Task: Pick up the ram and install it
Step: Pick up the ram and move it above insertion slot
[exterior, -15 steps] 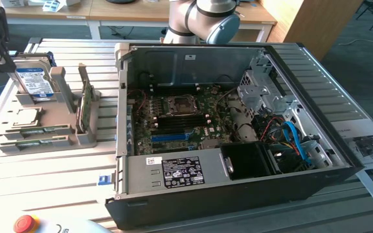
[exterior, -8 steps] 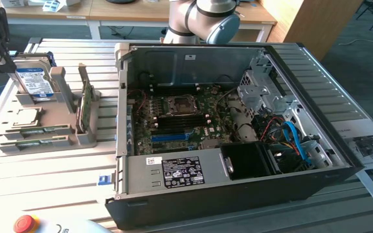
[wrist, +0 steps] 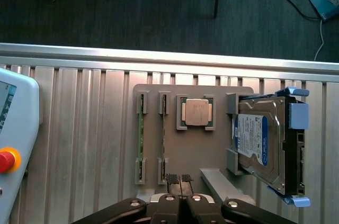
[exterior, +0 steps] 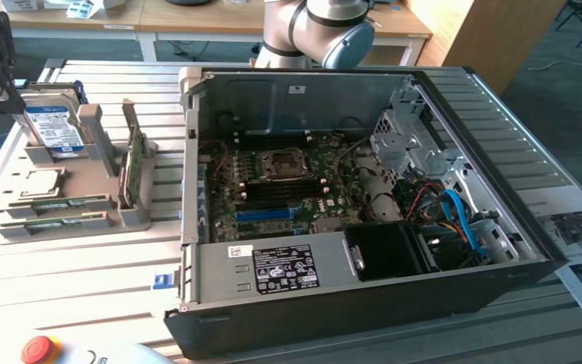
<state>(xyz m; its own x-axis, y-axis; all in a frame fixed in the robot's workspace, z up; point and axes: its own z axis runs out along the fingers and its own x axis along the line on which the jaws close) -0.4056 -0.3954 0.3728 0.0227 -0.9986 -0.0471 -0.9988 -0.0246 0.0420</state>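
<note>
Two ram sticks lie edge-up in slots of the grey holder (wrist: 212, 150): one ram (wrist: 141, 136) on the outer side and a second ram (wrist: 163, 138) beside it. The exterior view has them as ram sticks (exterior: 57, 205) at the holder's front. My gripper (wrist: 179, 178) hangs above the holder near one end of the second stick. Its fingers are shut together with nothing between them. In the exterior view, the gripper (exterior: 4, 95) is a dark shape at the far left over the holder. The motherboard (exterior: 270, 189) lies in the open computer case (exterior: 372, 303).
The holder also carries a CPU (wrist: 196, 113), a hard drive (wrist: 265, 144) standing on edge, and an upright green card (exterior: 134, 155). A pendant with a red stop button (wrist: 6, 160) lies on the slatted table. Papers (exterior: 579, 227) lie at the exterior view's right.
</note>
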